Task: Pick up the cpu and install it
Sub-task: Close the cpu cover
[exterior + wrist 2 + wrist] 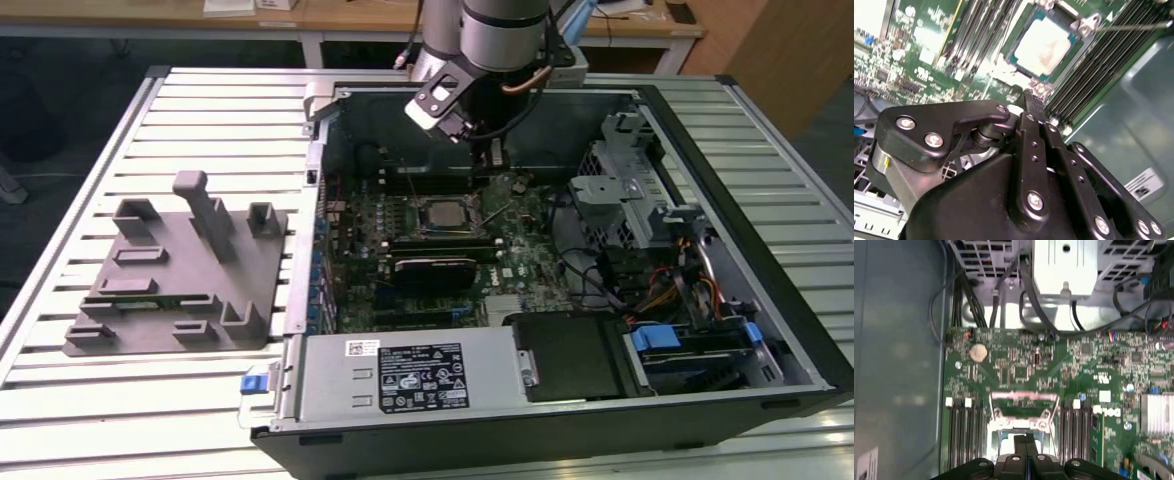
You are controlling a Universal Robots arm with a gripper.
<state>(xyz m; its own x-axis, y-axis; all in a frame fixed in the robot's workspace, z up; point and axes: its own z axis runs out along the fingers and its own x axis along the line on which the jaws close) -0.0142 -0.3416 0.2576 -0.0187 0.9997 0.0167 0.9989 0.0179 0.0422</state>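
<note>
Slatted desk (200,100) carries open computer case (561,425), with grey fixture tray (160,290) beside it on the exterior view's left; no chip seen on the tray. Motherboard (1019,365) lies flat inside the case. Claw (1025,439) hovers just above the socket, clenched, nothing between its tips. Cpu (1046,45) sits in the socket, silver top up. Judgement: pick and placement done. Cannot tell whether the retaining latch is closed.

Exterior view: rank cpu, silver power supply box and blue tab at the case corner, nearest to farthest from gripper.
From the gripper:
1. cpu: mid-board inside the case, closest.
2. power supply box: along the case's near wall.
3. blue tab: at the case's outer corner, the exterior view's left.
</note>
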